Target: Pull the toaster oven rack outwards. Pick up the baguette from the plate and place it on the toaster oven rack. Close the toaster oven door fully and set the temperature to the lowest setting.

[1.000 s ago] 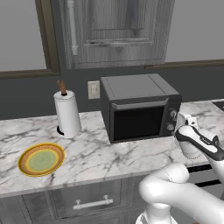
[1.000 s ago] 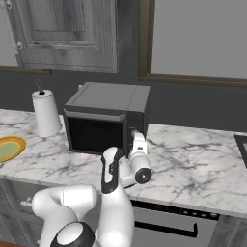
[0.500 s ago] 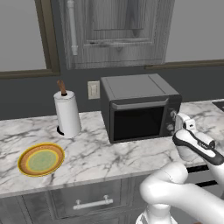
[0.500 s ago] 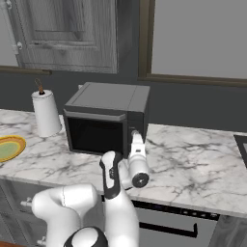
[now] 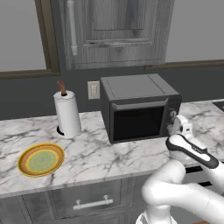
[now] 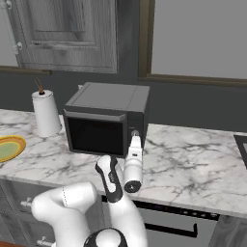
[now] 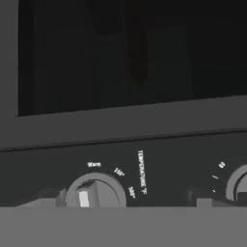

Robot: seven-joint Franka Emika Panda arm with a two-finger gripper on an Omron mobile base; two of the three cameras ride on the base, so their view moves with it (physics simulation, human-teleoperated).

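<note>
Marble-topped counter (image 5: 100, 157) carries the dark grey toaster oven (image 5: 139, 111) in the left base view, its door (image 5: 136, 122) shut flat against the front with the bar handle along the top edge. Well to its left lies the yellow-orange plate (image 5: 41, 159) with a pale green centre and nothing on it, and between plate and oven stands a white paper towel roll (image 5: 67, 114). The gripper (image 5: 173, 117) reaches up against the oven's right-hand control panel; its tips are too small here to tell how they stand. From the right base view the same oven (image 6: 107, 118) sits closed on the counter (image 6: 193, 159), the plate (image 6: 9, 147) at the far left edge, the paper towel roll (image 6: 46, 113) beside the oven, and the white hand points its gripper (image 6: 134, 133) at the panel right of the glass. Seen from the hand view, the temperature knob (image 7: 95, 192) lies just ahead with its marker beneath the word "Warm", a second knob (image 7: 239, 184) off to one side, and the dark glass above; a dark fingertip (image 7: 48, 195) stands on each side of the temperature knob, spread apart and gripping nothing.
</note>
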